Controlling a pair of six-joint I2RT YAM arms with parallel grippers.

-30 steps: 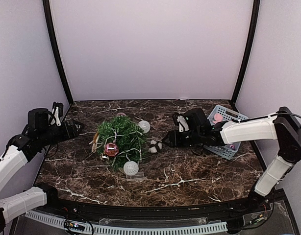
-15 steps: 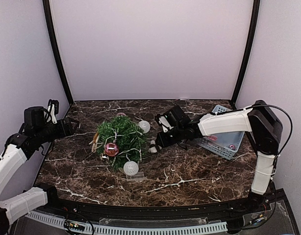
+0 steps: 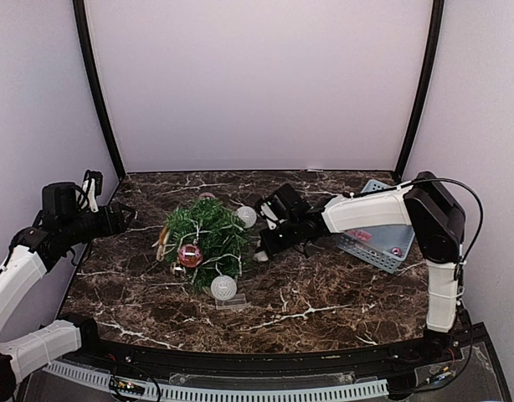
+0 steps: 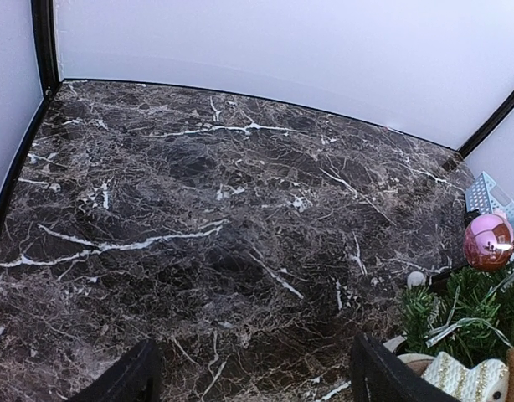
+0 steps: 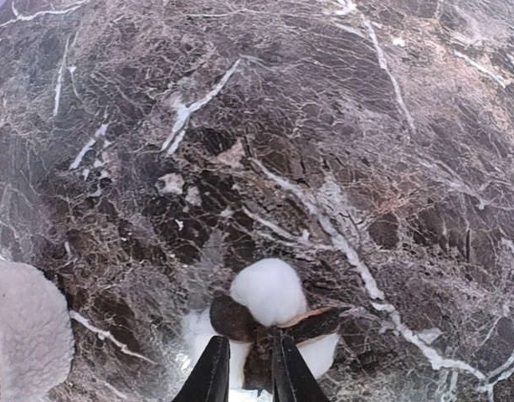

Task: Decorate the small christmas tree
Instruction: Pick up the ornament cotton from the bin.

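Observation:
The small christmas tree (image 3: 205,239) lies on the marble table left of centre, carrying a pink bauble (image 3: 190,255) and white balls (image 3: 223,287). To its right, a white cotton boll ornament (image 3: 262,249) with a brown husk rests on the table. My right gripper (image 3: 269,241) is down at it. In the right wrist view its jaws (image 5: 249,377) are still part open around the husk of the cotton boll (image 5: 269,289). My left gripper (image 3: 115,219) hovers open at the table's left side, its fingers (image 4: 382,377) wide apart with nothing between them. The tree's edge (image 4: 466,310) shows at right.
A blue basket (image 3: 378,222) holding small ornaments stands at the right rear. Another white ball (image 3: 246,216) lies behind the tree. A white textured ball (image 5: 23,327) sits just left of my right fingers. A pink bauble (image 4: 489,241) shows over the tree.
My right arm has reached left from the basket toward the tree, and its jaws have narrowed onto the cotton boll. The left arm has barely shifted.

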